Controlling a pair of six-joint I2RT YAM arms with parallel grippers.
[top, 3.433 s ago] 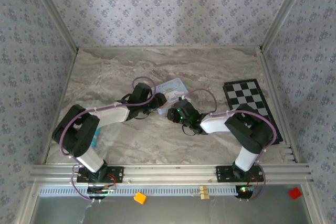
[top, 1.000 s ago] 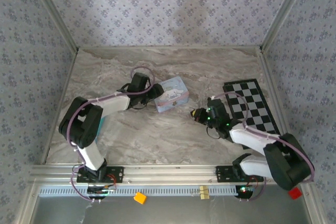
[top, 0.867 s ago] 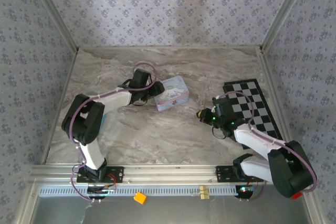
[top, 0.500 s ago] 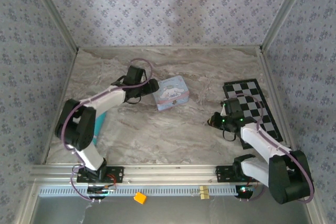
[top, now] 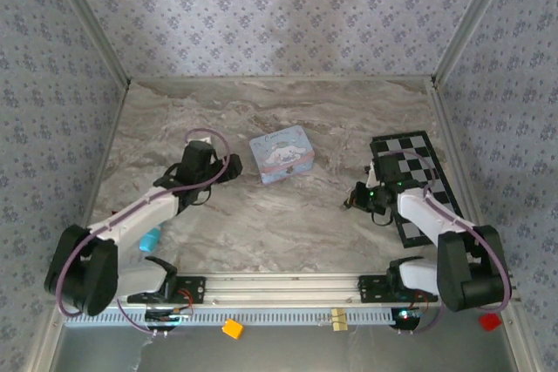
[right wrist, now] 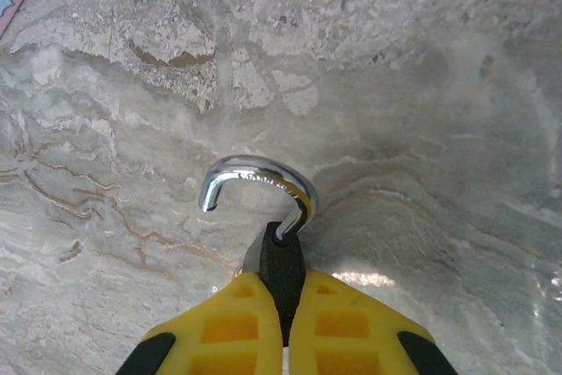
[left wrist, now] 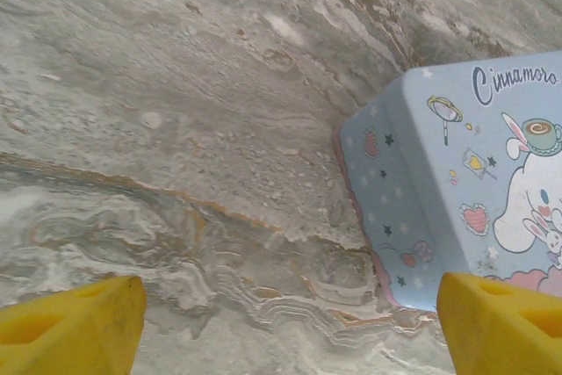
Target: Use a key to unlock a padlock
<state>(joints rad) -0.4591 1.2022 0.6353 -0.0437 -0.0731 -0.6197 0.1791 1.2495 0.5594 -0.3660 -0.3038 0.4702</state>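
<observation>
Padlock point(right wrist: 283, 271) — thin black body, shiny curved shackle sprung open.

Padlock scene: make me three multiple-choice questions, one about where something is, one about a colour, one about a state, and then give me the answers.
1. Where is the padlock?
A. On the checkered mat
B. Between the right gripper's fingers
C. Hanging on the back wall

2. What colour is the tin?
A. Pale blue
B. Red
C. Green

3. How does the padlock's shackle stand?
A. Closed into the body
B. Swung open, one end free
C. Missing

Answers:
1 B: the right wrist view shows the yellow fingers shut on the padlock's black body.
2 A: the left wrist view shows pale blue sides and lid with cartoon print.
3 B: the silvery hook curves round to a free end outside the body.
</observation>
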